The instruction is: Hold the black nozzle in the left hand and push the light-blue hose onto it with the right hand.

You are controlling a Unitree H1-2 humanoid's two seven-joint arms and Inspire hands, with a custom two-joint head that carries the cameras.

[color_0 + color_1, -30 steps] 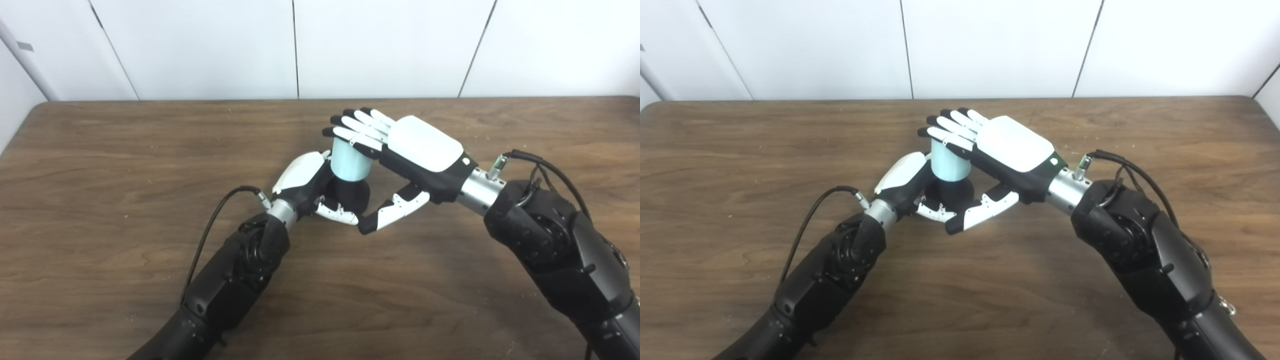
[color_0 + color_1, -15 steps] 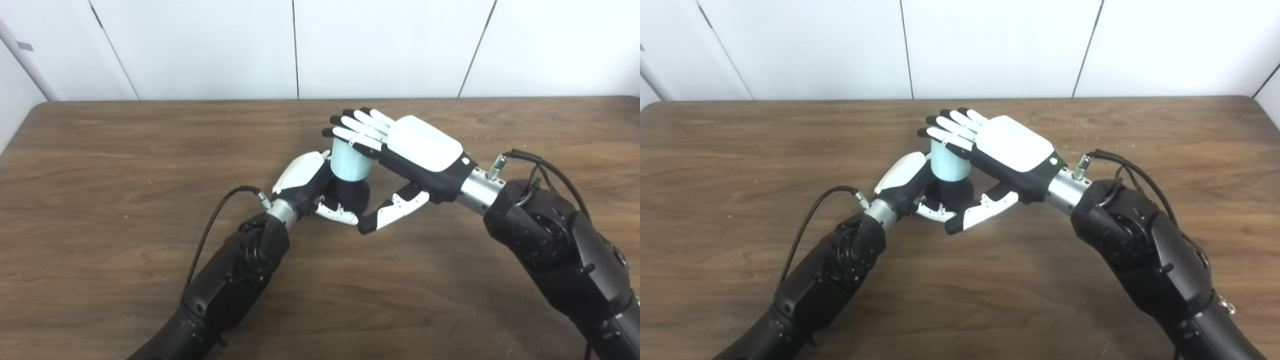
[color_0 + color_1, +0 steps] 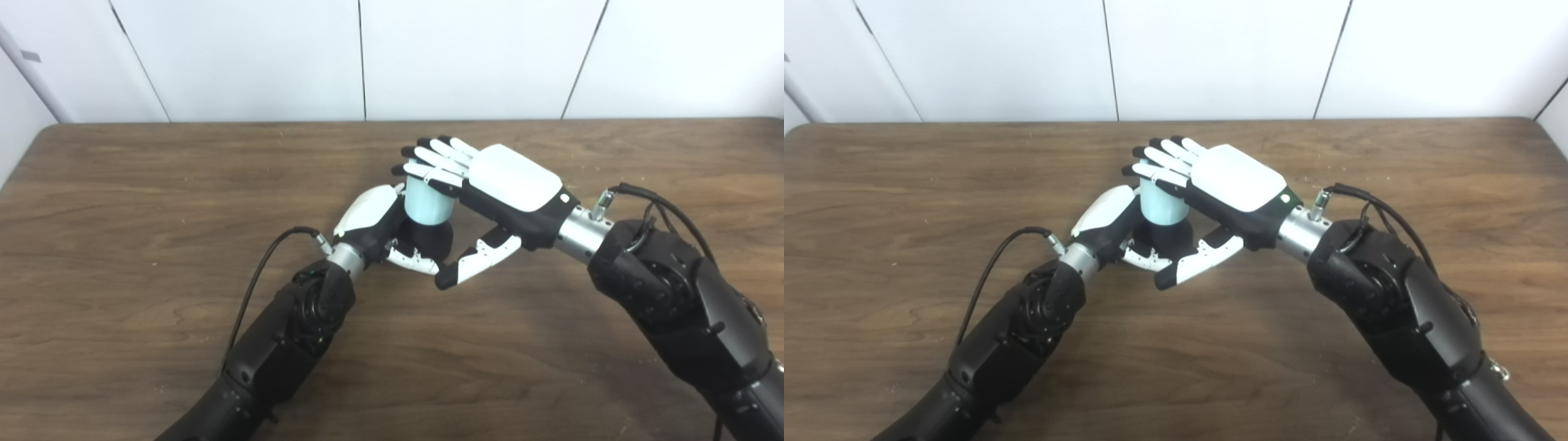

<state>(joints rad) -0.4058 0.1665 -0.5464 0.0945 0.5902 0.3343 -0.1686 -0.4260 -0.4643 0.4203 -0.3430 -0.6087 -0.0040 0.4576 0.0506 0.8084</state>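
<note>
A short light-blue hose (image 3: 429, 205) stands upright on top of the black nozzle (image 3: 429, 239) at the middle of the wooden table (image 3: 122, 202). My left hand (image 3: 373, 223) is shut on the black nozzle, wrapping it from the left with its thumb across the front and its fingers behind. My right hand (image 3: 490, 190) lies flat, palm down, on the top of the hose. Its fingers (image 3: 435, 162) are stretched out over the hose's rim and its thumb (image 3: 474, 263) hangs apart below, gripping nothing. The join between hose and nozzle is partly hidden by the hands.
White wall panels (image 3: 361, 58) stand behind the table's far edge. Cables run from both wrists, one at the left forearm (image 3: 263, 269) and one at the right forearm (image 3: 655, 202). Nothing else lies on the table.
My right hand has moved slightly left and down on the hose top, and the hose sits a little lower over the nozzle. The left hand has stayed put.
</note>
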